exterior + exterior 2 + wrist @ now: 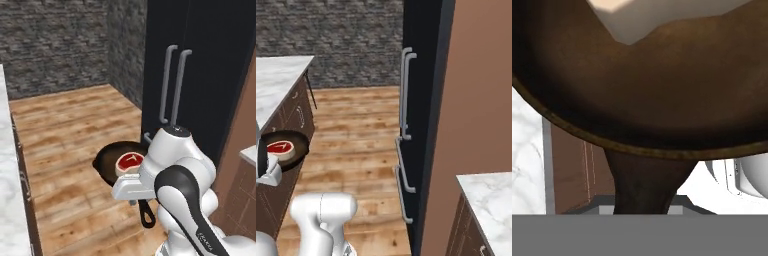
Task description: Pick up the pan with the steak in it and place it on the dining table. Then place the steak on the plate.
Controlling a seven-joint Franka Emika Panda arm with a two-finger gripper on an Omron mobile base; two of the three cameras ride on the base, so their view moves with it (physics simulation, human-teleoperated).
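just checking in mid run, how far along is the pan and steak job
Done: the pan is picked up, carried clear above the wood floor with the steak inside. In hand: the end effector is shut on the pan's handle while it is in transit beside the dark fridge. Left: setting the pan on the dining table, then moving the steak to the plate.

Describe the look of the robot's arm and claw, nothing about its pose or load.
The arm is glossy white with rounded shells, a dark grey-black curved band bearing small white lettering, and a dark cap on top. The claw's white boxy body sticks out sideways. No cables show.
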